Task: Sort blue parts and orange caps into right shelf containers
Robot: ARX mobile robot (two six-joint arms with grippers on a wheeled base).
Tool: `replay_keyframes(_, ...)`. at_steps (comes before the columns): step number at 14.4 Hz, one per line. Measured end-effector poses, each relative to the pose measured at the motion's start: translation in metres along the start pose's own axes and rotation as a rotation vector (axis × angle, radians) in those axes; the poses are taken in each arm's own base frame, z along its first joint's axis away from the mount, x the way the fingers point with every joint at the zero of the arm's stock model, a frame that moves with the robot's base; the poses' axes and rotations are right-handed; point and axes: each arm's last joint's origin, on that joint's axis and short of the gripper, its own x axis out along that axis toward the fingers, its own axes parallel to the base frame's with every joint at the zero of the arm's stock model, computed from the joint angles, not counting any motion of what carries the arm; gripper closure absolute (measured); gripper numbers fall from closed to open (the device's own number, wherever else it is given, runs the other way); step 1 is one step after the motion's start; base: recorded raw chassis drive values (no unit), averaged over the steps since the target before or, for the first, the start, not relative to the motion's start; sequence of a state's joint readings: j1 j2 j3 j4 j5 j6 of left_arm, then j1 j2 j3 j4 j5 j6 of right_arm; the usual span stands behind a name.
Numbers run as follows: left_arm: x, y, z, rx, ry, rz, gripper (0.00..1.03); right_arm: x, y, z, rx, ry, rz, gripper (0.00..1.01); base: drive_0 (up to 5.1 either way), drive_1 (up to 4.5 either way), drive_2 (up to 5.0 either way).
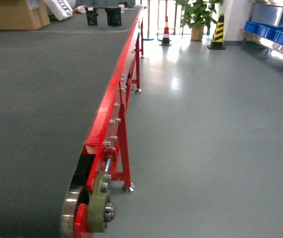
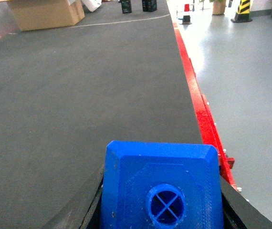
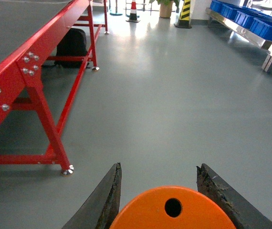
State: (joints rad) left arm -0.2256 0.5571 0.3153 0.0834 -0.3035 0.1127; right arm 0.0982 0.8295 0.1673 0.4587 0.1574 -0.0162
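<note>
Left tool (image 2: 162,210) grips a bright-blue rectangular plastic block with a round stud (image 2: 163,188) between its dark fingers (image 2: 86,207), held above the grey-surfaced, red-framed desk (image 2: 78,95), whose red edge (image 2: 200,114) runs just to the block's right. Right tool (image 3: 167,205) is closed on an orange cylindrical cap with a hole in its flat top (image 3: 174,210), over open grey floor (image 3: 174,109) beside the desk's red legs (image 3: 45,114). Large blue ribbed crates (image 3: 250,19) sit on a shiny steel shelf (image 3: 236,29) close together, far right across the bare floor.
</note>
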Motion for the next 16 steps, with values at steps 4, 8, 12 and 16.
replay_keyframes(4,0.0000,-0.0002,0.0000,0.000,0.000,-0.002,0.58,0.0000,-0.0001,0.0001,0.000,-0.001,0.000,0.60,0.0,0.00,0.0)
replay_keyframes(8,0.0001,-0.0002,-0.0002,0.001,0.002,-0.002,0.58,0.0000,-0.0001,-0.0001,0.000,0.002,0.000,0.60,3.8,-1.75,-1.8)
replay_keyframes(12,0.0000,-0.0001,0.0003,-0.001,-0.003,0.000,0.58,0.0000,0.0000,-0.0004,-0.001,0.004,0.000,0.60,5.1,-2.34,-2.3)
replay_keyframes(16,-0.0002,-0.0002,0.0002,0.000,-0.002,-0.002,0.58,0.0000,-0.0001,-0.0004,-0.001,0.003,0.000,0.60,5.1,-2.34,-2.3)
